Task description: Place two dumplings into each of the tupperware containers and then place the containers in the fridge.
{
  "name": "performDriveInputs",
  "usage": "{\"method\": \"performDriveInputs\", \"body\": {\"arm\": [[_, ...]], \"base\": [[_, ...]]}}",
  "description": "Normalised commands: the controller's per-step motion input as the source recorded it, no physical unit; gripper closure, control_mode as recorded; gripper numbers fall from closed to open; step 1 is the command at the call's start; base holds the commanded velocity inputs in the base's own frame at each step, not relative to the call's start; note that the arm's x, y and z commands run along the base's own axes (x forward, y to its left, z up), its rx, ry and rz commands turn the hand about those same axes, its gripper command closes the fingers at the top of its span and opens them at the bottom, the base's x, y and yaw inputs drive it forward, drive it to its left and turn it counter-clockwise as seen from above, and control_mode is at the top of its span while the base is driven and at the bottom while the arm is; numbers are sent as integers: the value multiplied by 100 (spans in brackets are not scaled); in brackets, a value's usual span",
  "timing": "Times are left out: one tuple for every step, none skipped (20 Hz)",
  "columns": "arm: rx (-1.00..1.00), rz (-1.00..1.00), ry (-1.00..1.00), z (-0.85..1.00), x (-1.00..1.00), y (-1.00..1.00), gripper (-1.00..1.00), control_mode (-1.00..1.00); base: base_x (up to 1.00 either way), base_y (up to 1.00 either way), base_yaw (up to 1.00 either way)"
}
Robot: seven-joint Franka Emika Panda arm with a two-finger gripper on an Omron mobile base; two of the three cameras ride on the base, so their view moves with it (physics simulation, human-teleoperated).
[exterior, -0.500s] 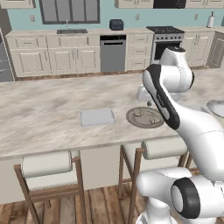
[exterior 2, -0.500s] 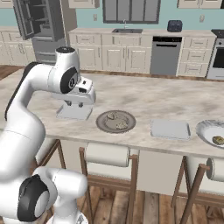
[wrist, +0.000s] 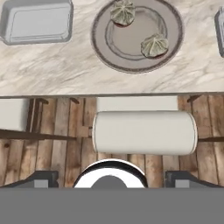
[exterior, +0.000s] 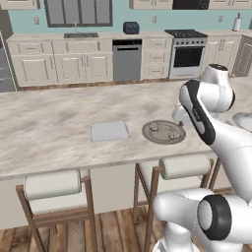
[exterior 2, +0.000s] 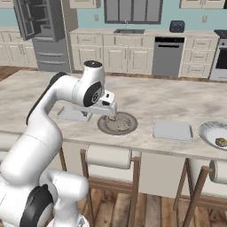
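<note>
Gripper [wrist: 111, 179] is held wide open, nothing gripped. Two dumplings [wrist: 154, 44] are seen on the plate [wrist: 100, 46] well ahead of the fingers (right one slightly nearer).

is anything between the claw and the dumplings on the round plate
Nothing visible blocks it. The open claw looks down past a cushioned stool back at the counter edge; beyond lie two tan crimped dumplings uncovered on the round brownish-grey plate. The pale grey rectangular tupperware container sits beside the plate, apart.
</note>
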Motion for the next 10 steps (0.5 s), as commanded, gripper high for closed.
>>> {"method": "performDriveInputs", "body": {"arm": [[0, 0, 2, -58, 36, -77, -100, -100], [0, 0, 1, -58, 40, -69, -100, -100], [0, 0, 1, -53, 44, -68, -100, -100], [-4, 0, 5, -48, 65, -46, -100, -100], [-9, 0, 6, -55, 69, -26, -100, -100], [-7, 0, 5, -62, 64, -34, -100, -100], [-10, 0, 5, -60, 64, -25, -100, -100], [-6, 0, 9, -44, 64, -6, -100, -100], [-3, 0, 5, -45, 64, 0, -100, -100], [-11, 0, 4, -45, 63, 0, -100, -100]], "base": [[0, 0, 0], [0, 0, 0], [0, 0, 0], [0, 0, 0], [0, 0, 0], [0, 0, 0], [0, 0, 0], [0, 0, 0], [0, 0, 0], [0, 0, 0]]}}
